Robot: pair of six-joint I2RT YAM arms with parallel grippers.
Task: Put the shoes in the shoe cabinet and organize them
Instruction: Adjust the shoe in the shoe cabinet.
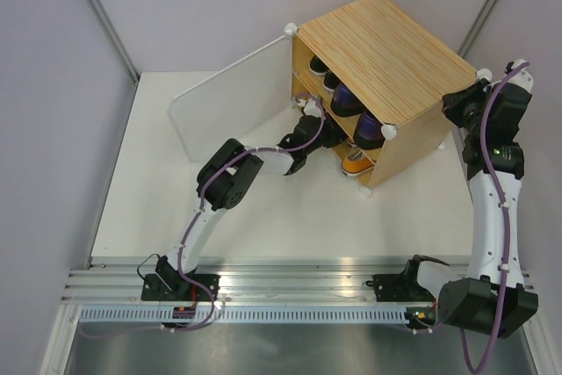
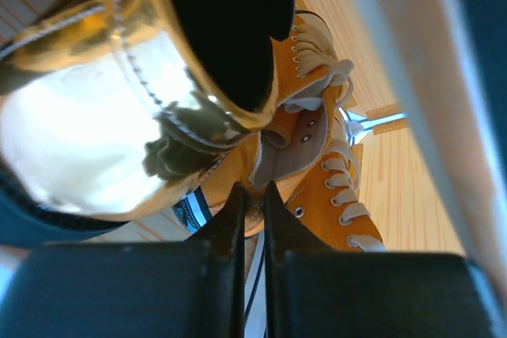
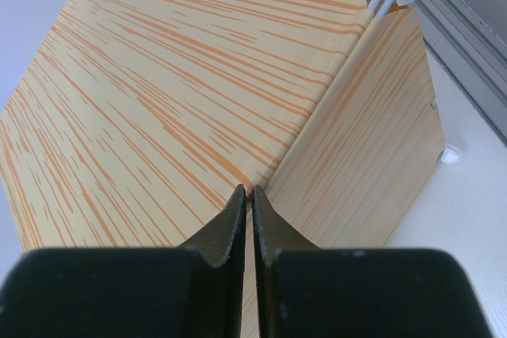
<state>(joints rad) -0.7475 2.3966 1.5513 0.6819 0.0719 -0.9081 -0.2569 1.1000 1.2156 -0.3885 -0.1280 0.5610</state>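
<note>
Mirror-bright gold pump (image 2: pixel 95 116) beside white-laced orange sneakers (image 2: pixel 333 187) inside striped-grain shoe cabinet (image 1: pixel 386 50); left gripper (image 2: pixel 249 191), right gripper (image 3: pixel 246 191) both pinched together.

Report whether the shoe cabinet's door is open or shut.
Open. The white panel door stands swung out to the left of the shoe cabinet, leaving its front uncovered and shoes visible inside.

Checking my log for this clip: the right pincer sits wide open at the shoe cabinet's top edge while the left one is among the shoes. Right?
No: the right pincer is shut at the top edge of the shoe cabinet, as the right wrist view shows. The rest stands.
</note>
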